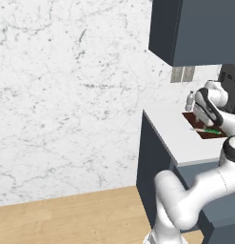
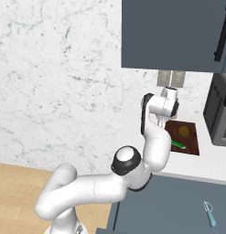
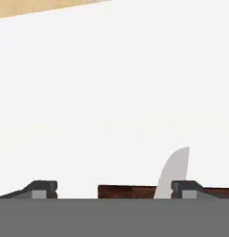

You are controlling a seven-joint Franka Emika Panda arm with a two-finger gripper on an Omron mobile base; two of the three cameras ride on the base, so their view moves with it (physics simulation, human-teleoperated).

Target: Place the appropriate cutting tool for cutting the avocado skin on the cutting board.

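In the hand view the gripper (image 3: 113, 189) shows its two dark fingertips (image 3: 41, 189) low in the frame, spread wide apart with nothing between them. Just above the grey band, between the tips, runs the edge of the dark reddish-brown cutting board (image 3: 127, 190), and the pale blade of the knife (image 3: 174, 171) rises from it at lower right, reaching past the board's edge over the white counter (image 3: 116, 92); a strip of wooden floor (image 3: 41, 7) crosses the upper left corner. In the right base view the white arm climbs from the lower left to the centre, and the hand (image 2: 162, 119) hangs just left of the cutting board (image 2: 191, 142), which lies on the counter (image 2: 210, 160) right of centre. The knife (image 2: 178, 145), with its green handle, rests on the board's near left part, and the yellowish-olive avocado (image 2: 183, 131) sits on the board farther back, apart from the knife. In the left base view, at the right edge, the knife (image 1: 208, 130) lies across the cutting board (image 1: 208, 135) below the hand, with a small clear bottle (image 1: 189, 101) standing behind on the counter (image 1: 185, 138). Farthest back are the marble wall (image 1: 66, 95) and, in the upper right, a dark cabinet (image 2: 171, 34).
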